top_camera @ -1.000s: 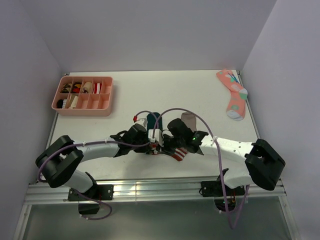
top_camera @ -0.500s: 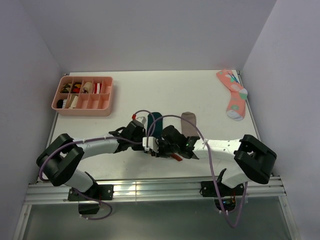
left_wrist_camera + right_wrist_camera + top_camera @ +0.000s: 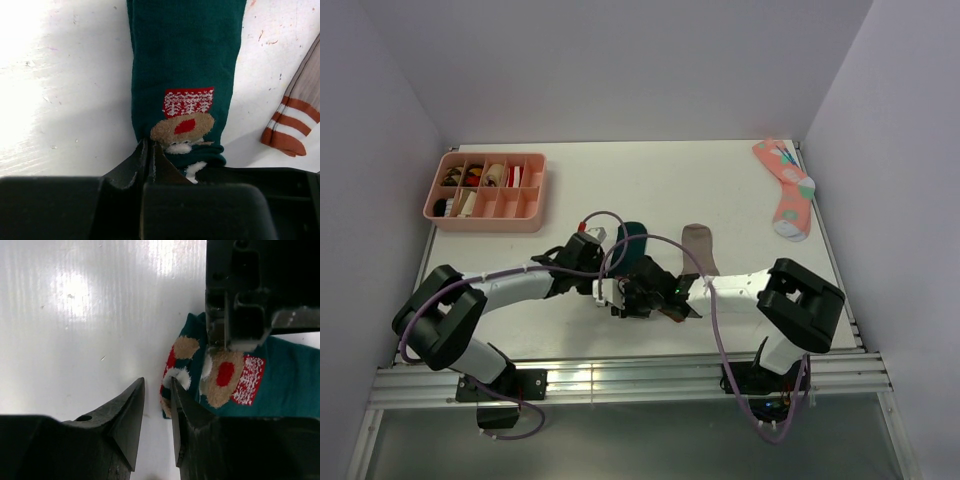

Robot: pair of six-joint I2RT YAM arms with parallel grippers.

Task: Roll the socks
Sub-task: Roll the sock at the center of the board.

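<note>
Rolling step: first turn of the dark green knitted sock (image 3: pixel 185 60), started at its bear-motif cuff; it lies flat on the white table (image 3: pixel 65 75), running away from the arms.
Left gripper (image 3: pixel 150 145): closed, tips pinching the folded cuff edge.
Right gripper (image 3: pixel 157 385): jaws narrowly parted just beside the same cuff, holding nothing.
Taupe-brown striped-cuff sock (image 3: pixel 295 115): beside the green one, untouched.
Doing it well: catch both cuff corners evenly, turn them over together, keep the roll tight and straight.

Left end effector (image 3: pixel 608 292) beside right end effector (image 3: pixel 628 300), over green sock (image 3: pixel 632 237)
</note>
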